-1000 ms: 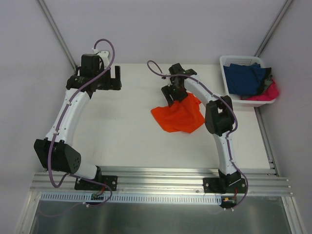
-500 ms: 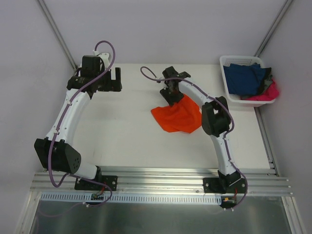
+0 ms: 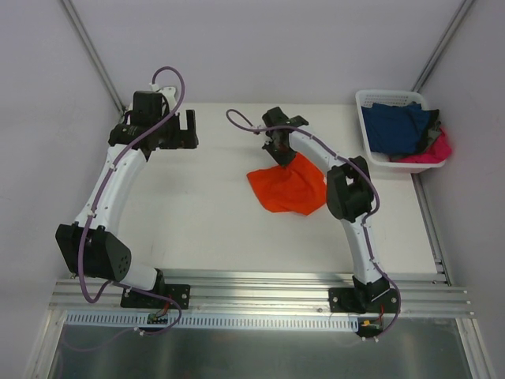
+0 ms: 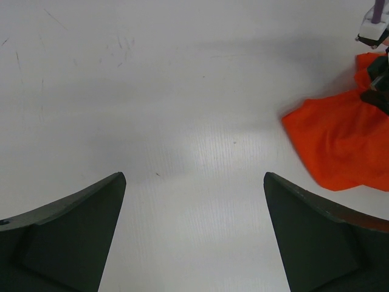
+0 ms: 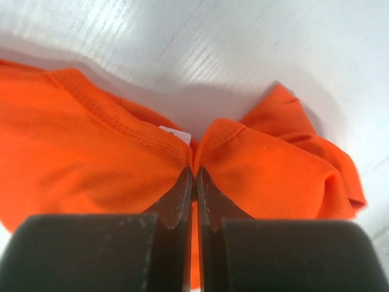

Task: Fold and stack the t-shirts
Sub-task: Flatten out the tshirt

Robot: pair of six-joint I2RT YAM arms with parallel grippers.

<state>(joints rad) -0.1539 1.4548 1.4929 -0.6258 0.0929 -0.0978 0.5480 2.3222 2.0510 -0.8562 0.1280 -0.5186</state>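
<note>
The orange shirt (image 3: 288, 189) lies crumpled on the table (image 3: 205, 213). At its far edge the right gripper (image 5: 194, 177) is clamped on a stitched fold, so this looks like the grab step. Next comes lifting and spreading the cloth. Far left, the left gripper (image 4: 194, 182) hangs wide open, empty.

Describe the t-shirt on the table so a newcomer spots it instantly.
On the white table, look right of centre, at the right gripper. The orange t-shirt lies crumpled there, its neckline pinched by that gripper. It is the only shirt outside the white basket, which holds a navy t-shirt and a pink t-shirt.
</note>
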